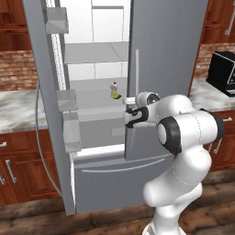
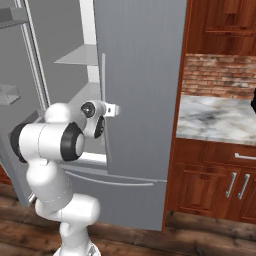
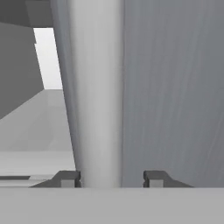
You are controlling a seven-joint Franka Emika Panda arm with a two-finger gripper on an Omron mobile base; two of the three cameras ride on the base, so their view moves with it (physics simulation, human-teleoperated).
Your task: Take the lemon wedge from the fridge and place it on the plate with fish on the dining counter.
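The fridge [image 1: 160, 46] stands with its left door [image 1: 46, 105] swung open and its right door shut. On a middle shelf lies the lemon wedge [image 1: 115, 95], tiny and yellow-green, just below a small white bottle with a red cap [image 1: 114, 85]. My gripper [image 1: 131, 100] [image 2: 115, 109] is at the right door's long handle [image 1: 137, 69] [image 2: 103, 85], right of the wedge. In the hand view the handle [image 3: 96, 109] runs between my gripper [image 3: 112, 179] jaws. The left fingertip touches it and the right one stands a gap away. The plate, the fish and the dining counter are out of view.
Bins on the open left door [image 1: 66, 98] jut toward the shelves. The fridge's bottom drawer [image 1: 119, 179] is shut. Marble-topped wood cabinets [image 2: 215, 117] flank the fridge, and a black appliance [image 1: 222, 73] sits on the right one. My arm's elbow [image 1: 183, 131] bulks in front of the right door.
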